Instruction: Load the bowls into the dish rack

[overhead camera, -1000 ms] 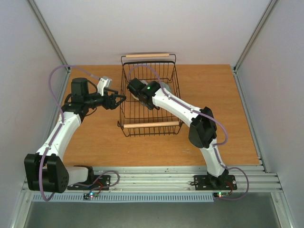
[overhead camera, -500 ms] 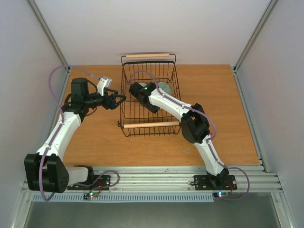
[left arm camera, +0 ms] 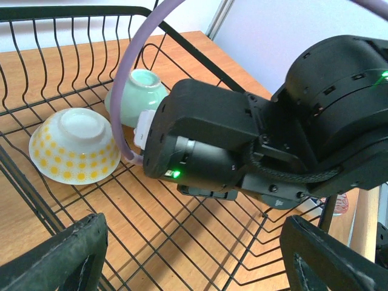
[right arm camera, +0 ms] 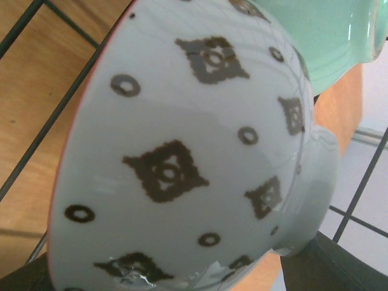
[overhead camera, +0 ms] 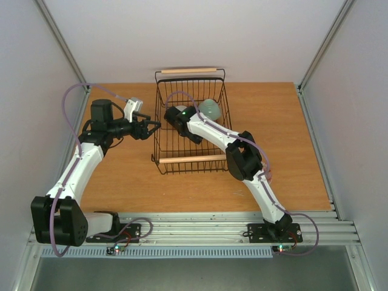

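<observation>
The black wire dish rack (overhead camera: 161, 91) stands mid-table. In it lie a pale green bowl (overhead camera: 211, 109) and a cream bowl with yellow dots (left arm camera: 76, 145), both upside down; the green bowl also shows in the left wrist view (left arm camera: 136, 94). My right gripper (overhead camera: 173, 116) is inside the rack. In its wrist view the fingers stand wide apart with a white bowl with dark dots (right arm camera: 182, 157) between them. The bowl's foot rests against the right finger (right arm camera: 339, 267). My left gripper (overhead camera: 156, 126) is open and empty just outside the rack's left wall. The blue-patterned and plain whitish bowls are out of view.
The rack's wooden handles lie at its far end (overhead camera: 188, 71) and near end (overhead camera: 193, 159). The right arm's black wrist (left arm camera: 242, 139) fills the middle of the rack in the left wrist view. Grey walls close in the wooden table (overhead camera: 273, 139) on both sides.
The right arm's elbow has folded in toward the rack and its gripper has moved lower, so more of the green bowl shows. The left arm has not moved.
</observation>
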Robot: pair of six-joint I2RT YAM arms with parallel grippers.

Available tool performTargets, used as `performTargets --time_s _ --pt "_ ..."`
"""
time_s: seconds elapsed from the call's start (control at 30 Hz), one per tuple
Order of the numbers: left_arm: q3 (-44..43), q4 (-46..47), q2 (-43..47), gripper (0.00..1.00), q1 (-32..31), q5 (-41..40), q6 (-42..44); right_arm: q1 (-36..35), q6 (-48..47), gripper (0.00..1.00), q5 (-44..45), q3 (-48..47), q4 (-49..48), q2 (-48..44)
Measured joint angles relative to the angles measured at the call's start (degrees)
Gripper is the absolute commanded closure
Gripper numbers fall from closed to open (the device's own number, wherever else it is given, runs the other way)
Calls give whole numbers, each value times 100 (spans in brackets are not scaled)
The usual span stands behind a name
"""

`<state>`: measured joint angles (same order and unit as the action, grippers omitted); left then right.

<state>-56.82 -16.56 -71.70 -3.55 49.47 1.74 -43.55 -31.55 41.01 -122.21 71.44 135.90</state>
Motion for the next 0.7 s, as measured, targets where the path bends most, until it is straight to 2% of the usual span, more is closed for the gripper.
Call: performTargets --time_s 0.4,0.7 --pt "0 2 0 21 0 -4 0 0 96 99 1285 -535 531 765" --pt "0 2 0 21 0 -9 0 22 286 98 1753 -546 1161 848"
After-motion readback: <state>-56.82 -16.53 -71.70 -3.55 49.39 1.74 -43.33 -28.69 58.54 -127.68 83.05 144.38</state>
